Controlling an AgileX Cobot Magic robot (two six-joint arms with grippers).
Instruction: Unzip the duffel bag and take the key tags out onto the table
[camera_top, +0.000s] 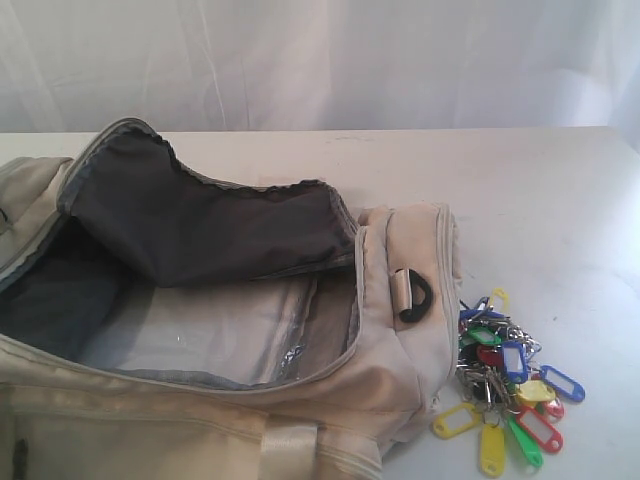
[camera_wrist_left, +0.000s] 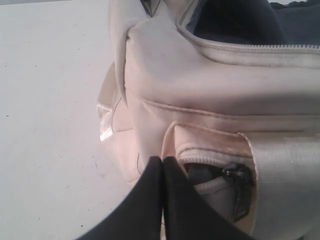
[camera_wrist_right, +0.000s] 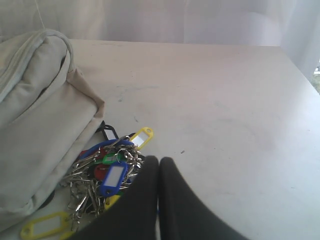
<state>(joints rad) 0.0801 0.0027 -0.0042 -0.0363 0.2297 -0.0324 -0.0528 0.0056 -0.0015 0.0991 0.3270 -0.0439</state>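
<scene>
The cream duffel bag (camera_top: 200, 300) lies on the white table (camera_top: 560, 210) with its top flap folded back, showing the dark grey lining. Beside the bag's right end, the bunch of key tags (camera_top: 505, 385) rests on the table, in yellow, green, red and blue. Neither gripper shows in the exterior view. In the left wrist view my left gripper (camera_wrist_left: 162, 159) seems shut on a bit of the bag's fabric, close to the duffel bag's (camera_wrist_left: 210, 90) end pocket and its dark zipper pull (camera_wrist_left: 235, 171). My right gripper (camera_wrist_right: 158, 160) is shut and empty, just beside the key tags (camera_wrist_right: 107, 172) and the duffel bag (camera_wrist_right: 35, 125).
A black D-ring (camera_top: 415, 297) hangs on the bag's right end. A pale webbing strap (camera_top: 288, 448) crosses the bag's near side. White curtain (camera_top: 320, 60) backs the table. Bare tabletop spreads to the right of the tags.
</scene>
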